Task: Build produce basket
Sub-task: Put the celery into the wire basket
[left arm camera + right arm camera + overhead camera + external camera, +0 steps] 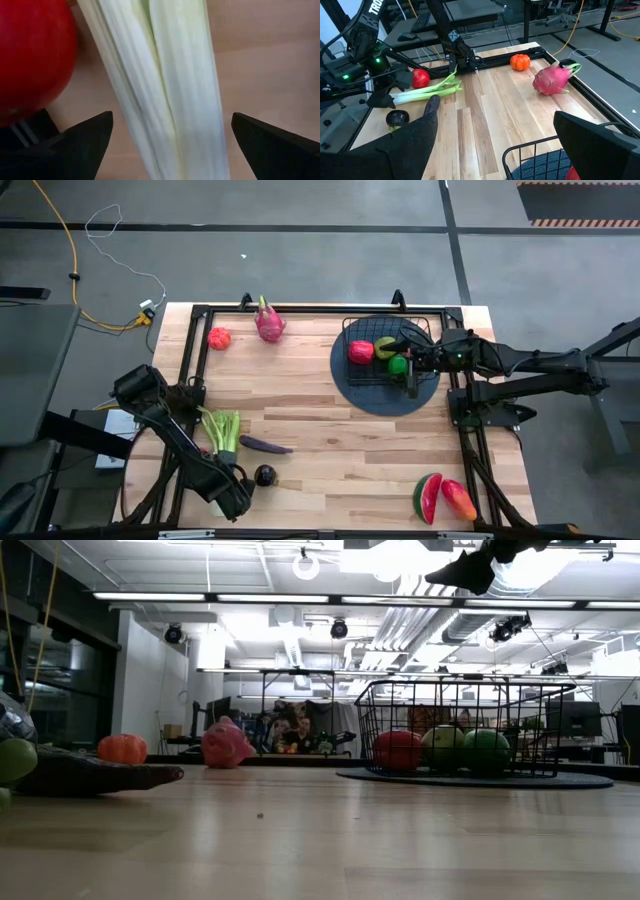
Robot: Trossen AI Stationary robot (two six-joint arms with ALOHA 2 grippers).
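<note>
High view, left to right: left gripper (238, 502) sits low at the near-left edge of the light wooden plank surface (320, 440), jaws spread wide over the pale green celery stalk (224, 430), not closed on it. Purple eggplant (265, 446) and dark round fruit (264, 475) lie just beside the celery. Pink dragon fruit (269, 322) rests at the far edge. Black wire-mesh basket (385, 350) stands on a dark round mat (385, 395), holding round fruits. Right gripper (412, 370) hangs over the basket, jaws open, empty.
</note>
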